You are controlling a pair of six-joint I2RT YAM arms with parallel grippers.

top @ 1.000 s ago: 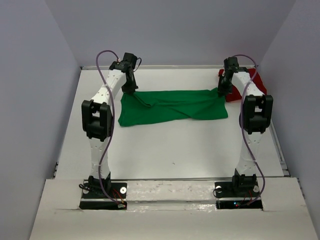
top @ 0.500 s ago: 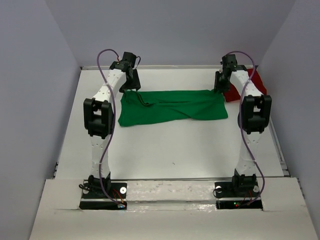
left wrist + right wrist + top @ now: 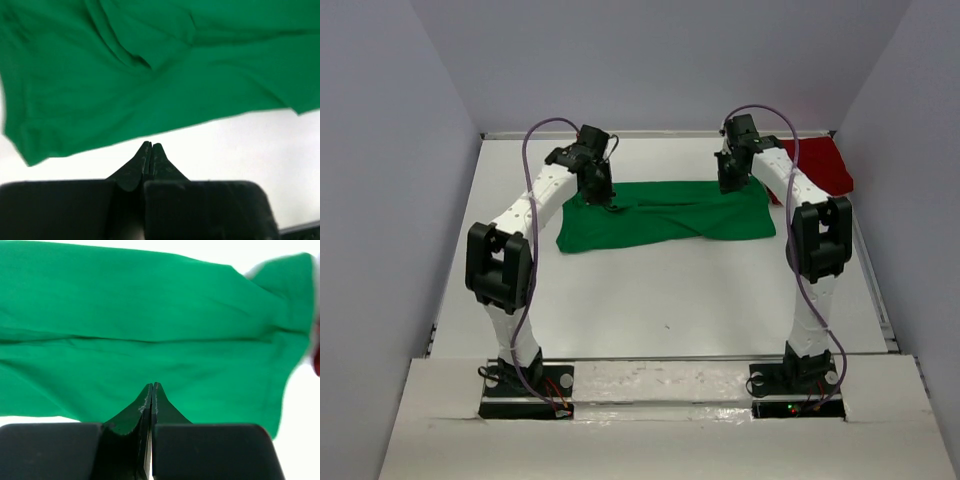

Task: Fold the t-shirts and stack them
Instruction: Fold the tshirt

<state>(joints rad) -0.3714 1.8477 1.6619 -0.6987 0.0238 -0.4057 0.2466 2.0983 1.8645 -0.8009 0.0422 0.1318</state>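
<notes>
The left arm (image 3: 535,195) and right arm (image 3: 800,185) rise from the near edge, and a bare stretch of white surface (image 3: 670,300) lies beyond their bases. Past that, the green shirt (image 3: 665,215) lies flat in a long, wrinkled band running left to right across the far half of the surface. Both arms reach over it. The left jaws sit above its far left part, near a bunched fold, and the right jaws sit above its far right part, close to the far edge.

The overhead view shows where each arm stands but not how the jaws are set. The wrist views do. On the left wrist camera the jaws are pressed together, their tips against the white surface just outside the shirt's edge (image 3: 100,90), holding nothing. On the right wrist camera the jaws are also together, their tips over the green cloth (image 3: 150,315). They seem to hold nothing, though a thin pinch of fabric cannot be ruled out from this angle.

The red shirt (image 3: 825,165) lies folded in the far right corner, partly behind the right arm. It shows only as a blurred sliver (image 3: 317,362) on the right wrist camera.
</notes>
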